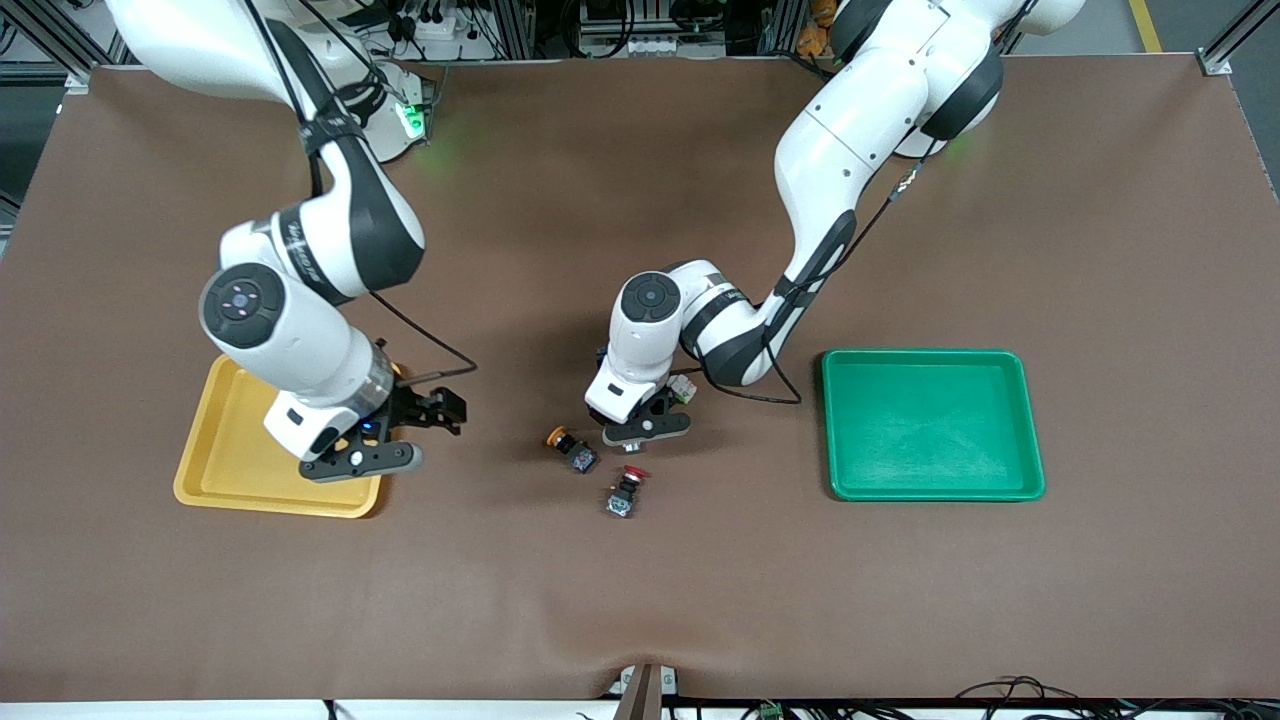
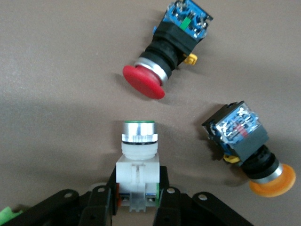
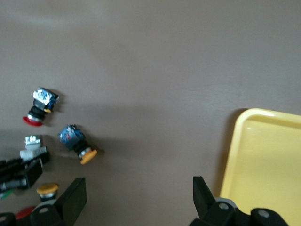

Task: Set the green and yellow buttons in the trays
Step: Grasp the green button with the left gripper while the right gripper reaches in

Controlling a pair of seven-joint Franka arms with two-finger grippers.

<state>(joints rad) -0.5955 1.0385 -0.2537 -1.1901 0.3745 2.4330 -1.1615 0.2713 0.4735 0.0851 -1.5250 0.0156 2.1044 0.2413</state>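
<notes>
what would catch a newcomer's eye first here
Probably the two bright trays: the green tray off to one side of the left gripper and the yellow tray under the open right gripper. Then the left gripper, jaws shut on a green-tipped button amid the buttons mid-table.

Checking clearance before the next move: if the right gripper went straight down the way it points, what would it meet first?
Most likely bare table. The open right gripper points at the brown surface just beside the yellow tray's rim, though one finger may clip that rim.
</notes>
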